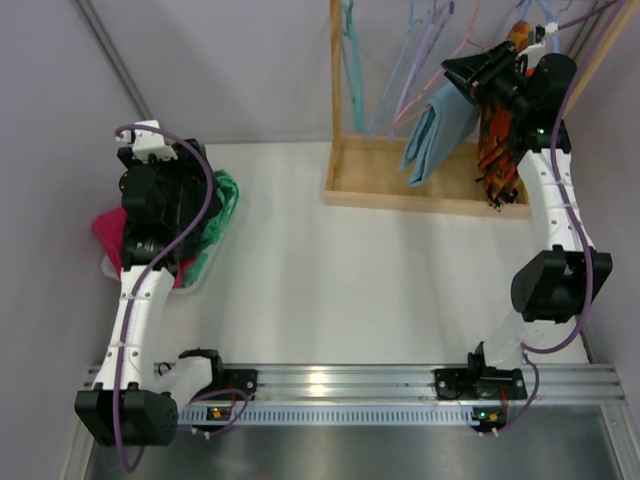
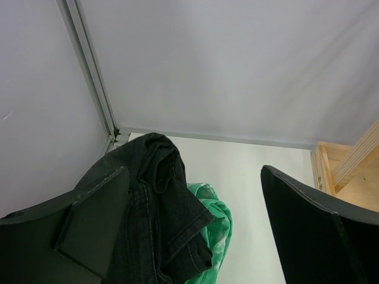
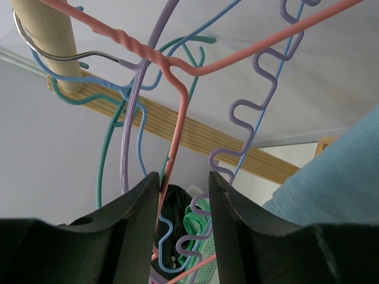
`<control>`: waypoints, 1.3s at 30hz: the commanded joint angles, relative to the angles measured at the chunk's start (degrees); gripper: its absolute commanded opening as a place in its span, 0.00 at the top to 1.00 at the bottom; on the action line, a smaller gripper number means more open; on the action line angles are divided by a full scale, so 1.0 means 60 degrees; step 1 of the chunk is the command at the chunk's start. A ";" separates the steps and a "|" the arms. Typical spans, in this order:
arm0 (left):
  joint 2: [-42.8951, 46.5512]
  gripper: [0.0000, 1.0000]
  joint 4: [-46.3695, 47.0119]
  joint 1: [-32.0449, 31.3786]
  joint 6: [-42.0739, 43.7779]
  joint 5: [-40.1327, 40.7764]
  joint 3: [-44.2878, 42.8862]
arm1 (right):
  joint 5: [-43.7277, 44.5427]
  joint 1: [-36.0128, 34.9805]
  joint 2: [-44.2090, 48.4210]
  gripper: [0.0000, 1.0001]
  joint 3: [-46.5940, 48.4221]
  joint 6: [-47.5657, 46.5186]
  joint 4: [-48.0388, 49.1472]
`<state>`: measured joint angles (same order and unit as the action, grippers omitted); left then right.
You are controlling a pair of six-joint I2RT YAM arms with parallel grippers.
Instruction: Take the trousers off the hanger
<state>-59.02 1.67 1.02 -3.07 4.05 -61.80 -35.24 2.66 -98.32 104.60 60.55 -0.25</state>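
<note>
Your right gripper [image 3: 183,180]: jaws narrowly apart, pink hanger [image 3: 179,118] wire runs through gap, unpinched. Light blue trousers [image 3: 340,177] hang just below it. Close here and you likely grab wire, not cloth; pulling could drag hanger off wooden rail [image 3: 201,135]. Your left gripper [image 2: 194,173]: spread wide above black jeans [image 2: 160,207].
</note>
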 commanded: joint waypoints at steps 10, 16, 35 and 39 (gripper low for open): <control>0.0038 0.02 0.0146 -0.0052 -0.0045 -0.0090 -0.0291 | 0.1098 -0.0369 -0.0238 0.60 0.0628 0.0235 0.0980; 0.0023 0.02 0.0146 -0.0038 -0.0016 -0.0104 -0.0335 | 0.1538 -0.0911 -0.0297 0.63 0.0775 0.0147 0.0994; 0.0038 0.02 0.0146 -0.0052 0.0043 -0.0163 -0.0378 | 0.0311 -0.0736 0.0464 1.00 0.0688 0.0805 0.2647; 0.0052 0.02 0.0146 -0.0052 -0.0015 -0.0251 -0.0349 | -0.0292 -0.0648 0.0683 1.00 0.0512 0.1391 0.4053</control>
<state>-59.05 1.67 0.97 -3.05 3.64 -61.82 -32.08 -1.67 -100.57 105.82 68.95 3.77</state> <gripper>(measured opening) 0.983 0.028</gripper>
